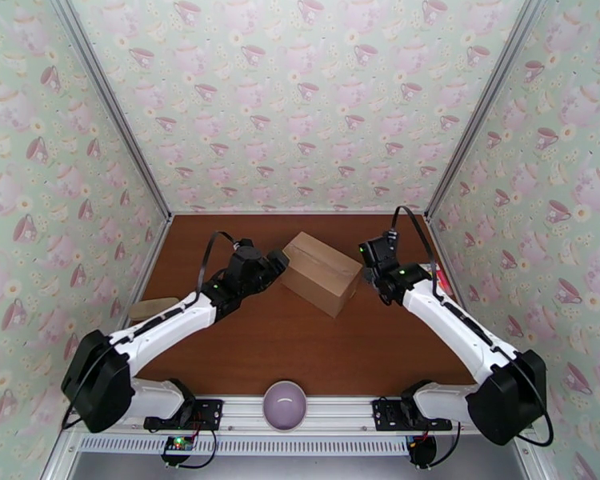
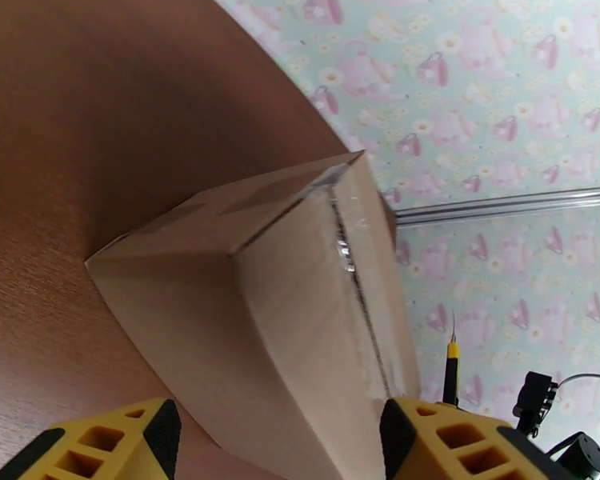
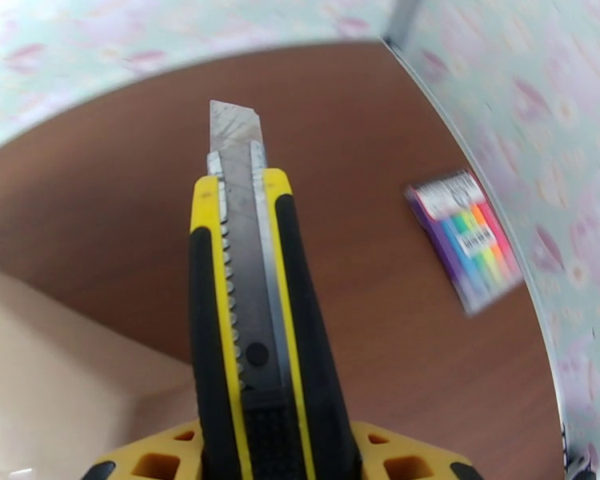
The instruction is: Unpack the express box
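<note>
i see the express box [image 1: 322,274] lying toward the back middle of the brown table [image 1: 300,350], turned at an angle, its top flaps shut. it lies between my two arms.

the left gripper [image 1: 278,262] is at the box's left end. from the left wrist, the left gripper [image 2: 280,426] is spread wide, with a yellow finger [image 2: 108,442] on either side of the frame, and the box [image 2: 300,314] runs away from between them. a shiny clear tape seam [image 2: 344,250] runs along its top. i cannot tell whether either finger touches the cardboard.

the right gripper [image 1: 374,275] sits just beside the box's right end. from the right wrist, the right gripper [image 3: 276,454] is clamped on a yellow and black utility knife [image 3: 252,314] with its blade out, pointing toward the back wall. the box [image 3: 44,386] shows there as a pale face low on the left of the knife, and the blade tip stands over bare table, apart from the cardboard. the knife [image 2: 452,370] also shows past the box's far end in the left wrist view.

a pack of coloured markers [image 3: 464,238] lies by the right wall. a lavender bowl [image 1: 285,404] sits at the near edge between the bases, and a small flat tan piece [image 1: 152,307] lies by the left wall.
</note>
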{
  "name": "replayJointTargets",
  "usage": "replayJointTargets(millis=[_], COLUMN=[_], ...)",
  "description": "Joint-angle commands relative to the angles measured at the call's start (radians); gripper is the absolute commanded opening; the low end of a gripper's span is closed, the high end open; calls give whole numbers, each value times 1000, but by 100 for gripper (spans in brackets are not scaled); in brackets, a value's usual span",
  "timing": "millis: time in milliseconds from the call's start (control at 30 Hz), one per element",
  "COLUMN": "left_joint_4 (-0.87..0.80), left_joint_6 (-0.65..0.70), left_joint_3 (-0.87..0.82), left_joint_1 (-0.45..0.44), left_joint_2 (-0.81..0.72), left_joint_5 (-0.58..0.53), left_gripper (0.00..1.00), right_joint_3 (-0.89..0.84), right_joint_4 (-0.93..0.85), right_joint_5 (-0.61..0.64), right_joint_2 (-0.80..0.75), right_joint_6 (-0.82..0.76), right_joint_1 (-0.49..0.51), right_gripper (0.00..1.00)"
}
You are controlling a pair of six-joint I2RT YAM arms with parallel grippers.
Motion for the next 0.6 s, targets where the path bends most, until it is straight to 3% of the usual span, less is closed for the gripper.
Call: replayJointTargets(millis=[0, 133, 567], left_joint_4=[-3, 6, 25], left_joint_6=[38, 41, 71], left_joint_3=[15, 26, 44], left_joint_1=[9, 21, 74], left_joint_2=[31, 63, 96], left_joint_5=[-31, -33, -69], left_gripper=[72, 72, 71], right_joint_3=[-10, -7, 18], right_joint_4=[107, 167, 297], right_joint_5=[-8, -40, -130], right_joint_2=[25, 84, 196], right_joint_6=[17, 11, -33], right_joint_1=[-44, -84, -63], right_gripper=[0, 0, 0])
